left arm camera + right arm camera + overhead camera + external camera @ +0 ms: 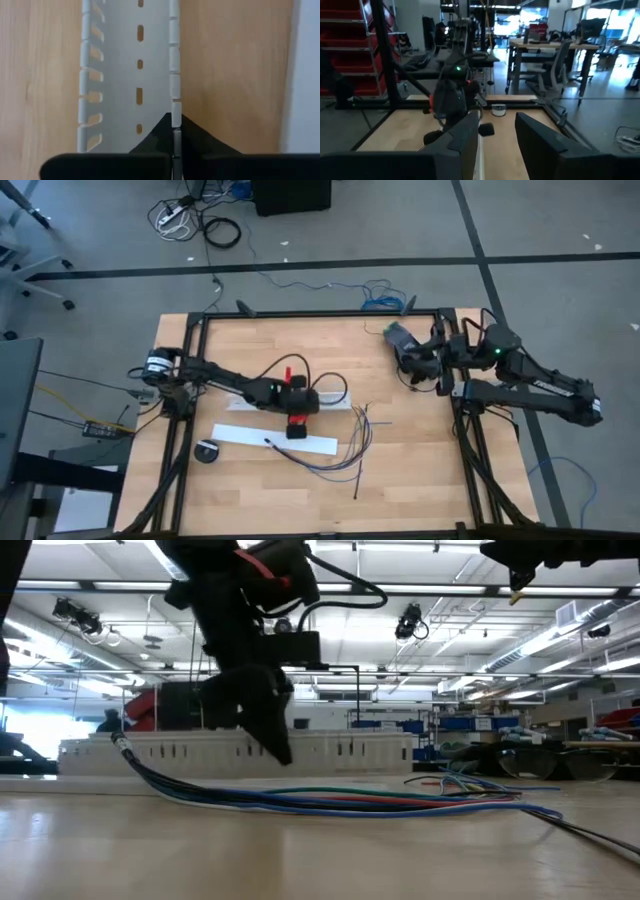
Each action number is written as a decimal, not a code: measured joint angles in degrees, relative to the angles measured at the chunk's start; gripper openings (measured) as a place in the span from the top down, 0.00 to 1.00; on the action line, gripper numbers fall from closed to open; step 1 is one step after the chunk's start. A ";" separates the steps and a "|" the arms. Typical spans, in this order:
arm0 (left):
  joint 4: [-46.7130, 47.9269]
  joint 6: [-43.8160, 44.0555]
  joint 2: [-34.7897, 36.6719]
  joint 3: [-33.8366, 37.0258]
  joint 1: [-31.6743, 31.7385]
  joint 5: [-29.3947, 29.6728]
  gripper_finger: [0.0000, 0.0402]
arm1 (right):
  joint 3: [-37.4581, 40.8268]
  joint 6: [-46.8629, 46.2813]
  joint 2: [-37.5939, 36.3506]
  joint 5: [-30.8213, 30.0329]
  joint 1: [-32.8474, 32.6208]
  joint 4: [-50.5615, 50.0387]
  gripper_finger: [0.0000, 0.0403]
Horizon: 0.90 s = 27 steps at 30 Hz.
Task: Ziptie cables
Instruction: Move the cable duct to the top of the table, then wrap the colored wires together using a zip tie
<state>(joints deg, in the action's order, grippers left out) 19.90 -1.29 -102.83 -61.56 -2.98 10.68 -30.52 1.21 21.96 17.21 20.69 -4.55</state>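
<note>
The cables [345, 448] are a bunch of thin coloured wires that fan out on the table right of centre. The bunched end [269, 442] rests on a flat white strip [235, 434]. In the low view the cables [380, 802] run along the table. A thin black ziptie [362, 480] lies on the table on their near side. My left gripper [298, 422] is at the table's middle, slanting down, shut on a white slotted channel [125, 65]. My right gripper [497, 142] hangs level at the far right [412, 368], open and with nothing in it. My left gripper pinches one long side wall [175, 112] of the white channel between its two fingertips, with one finger inside the trough and the other outside. The fingers slant down from the table's left and point along the channel. The channel lies flat on the table.
A small black round spool [208, 452] sits near the left frame rail. Black frame rails [455, 430] border the table on all sides. Bare wood lies along the near edge and at the far left.
</note>
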 joint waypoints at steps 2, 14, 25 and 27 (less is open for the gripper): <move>-1.87 -1.70 0.00 -0.02 2.07 -0.12 0.99 | 0.00 0.00 -0.66 0.02 0.39 -0.42 0.68; -4.63 -8.01 -2.10 -4.90 11.60 -9.97 1.00 | 0.00 -0.01 -1.32 -0.05 0.57 -3.19 0.69; -3.65 -10.58 -4.70 -8.30 11.95 -9.69 0.81 | 0.00 -0.02 -1.34 -1.10 0.55 -3.07 0.65; -4.34 -10.53 -4.72 -8.43 11.95 -8.14 0.74 | 0.00 0.00 -1.36 -1.08 0.55 -3.12 0.64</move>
<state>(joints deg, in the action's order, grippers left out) 15.56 -11.83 -107.55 -69.99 8.97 2.54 -30.52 1.21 20.60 16.14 21.23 -7.66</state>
